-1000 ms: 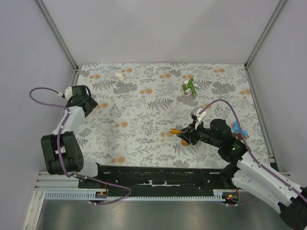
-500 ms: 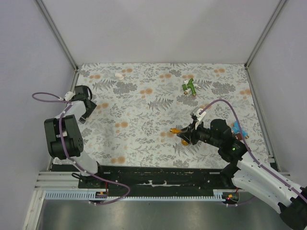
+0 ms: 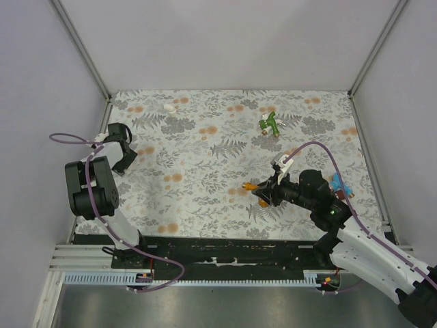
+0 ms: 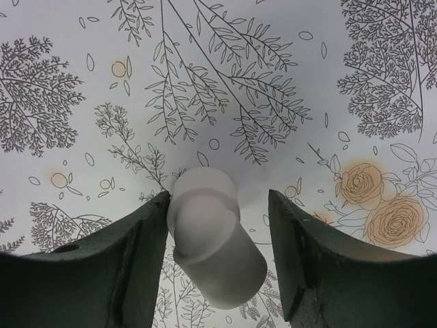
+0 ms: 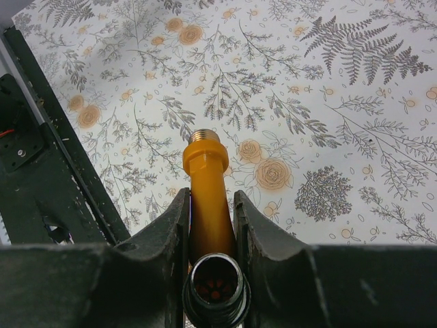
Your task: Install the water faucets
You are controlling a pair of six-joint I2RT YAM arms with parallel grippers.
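The orange faucet point(image 3: 251, 186) is gripped in my right gripper point(image 3: 263, 194) over the table's right-centre. In the right wrist view the fingers point(image 5: 171, 225) press both sides of the orange faucet point(image 5: 205, 157), whose threaded end points forward; my right gripper point(image 5: 210, 198) is shut on it. The green faucet point(image 3: 270, 123) lies at the back right. The blue faucet point(image 3: 339, 183) shows partly behind the right arm. My left gripper point(image 3: 125, 158) is at the left edge. In the left wrist view my left gripper point(image 4: 218, 205) is open around a white fitting point(image 4: 215, 246), which touches only the left finger.
Another small white fitting point(image 3: 168, 107) lies at the back left of the flowered table cover point(image 3: 205, 157). Grey walls and metal posts point(image 3: 82, 48) close in the table. The black base rail point(image 3: 225, 249) runs along the near edge.
The left arm has come down toward the table and its gripper has moved a little nearer. The right arm and the orange faucet have not moved.
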